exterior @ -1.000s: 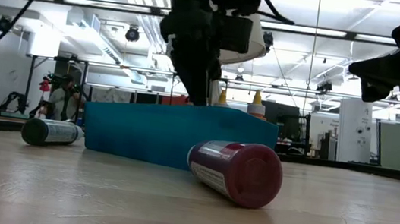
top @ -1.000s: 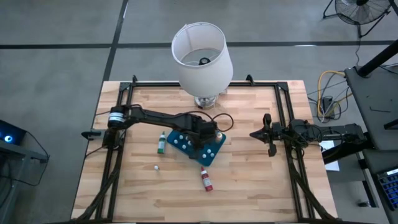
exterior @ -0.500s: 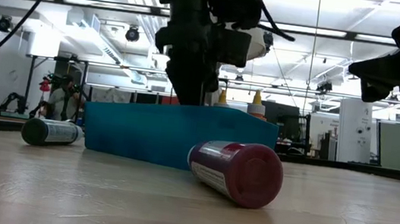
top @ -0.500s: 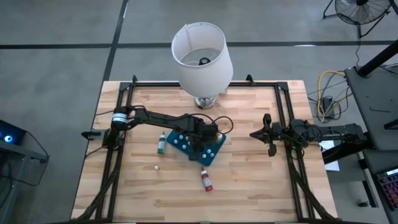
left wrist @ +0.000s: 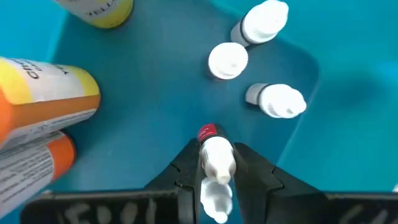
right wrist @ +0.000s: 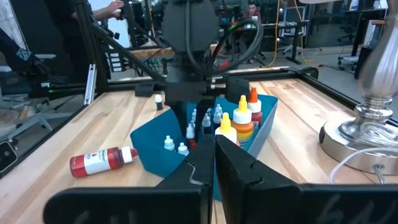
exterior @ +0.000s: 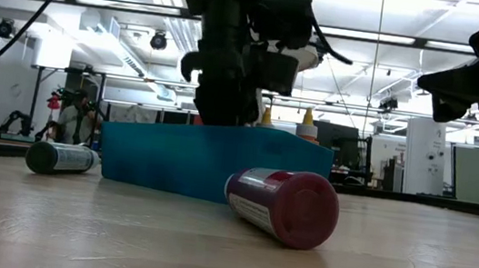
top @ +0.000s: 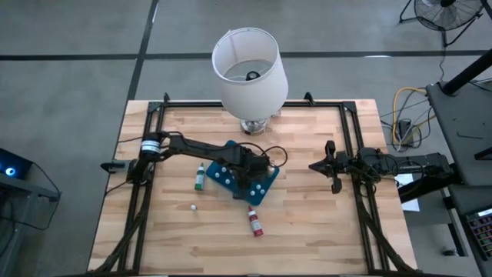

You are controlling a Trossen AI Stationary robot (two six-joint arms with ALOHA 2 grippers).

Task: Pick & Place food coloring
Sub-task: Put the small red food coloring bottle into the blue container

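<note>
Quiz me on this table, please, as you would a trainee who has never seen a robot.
1. True or false: the red bottle lies on the wood, outside the blue tray.
2. Which hand is over the tray, pinching a small white-capped bottle? A) left B) right C) neither
3. What tall thing stands at the table's far edge?

Key: 1 true. 2 A, the left hand; the right hand waits shut at the table's right side. 3 the lamp.
</note>
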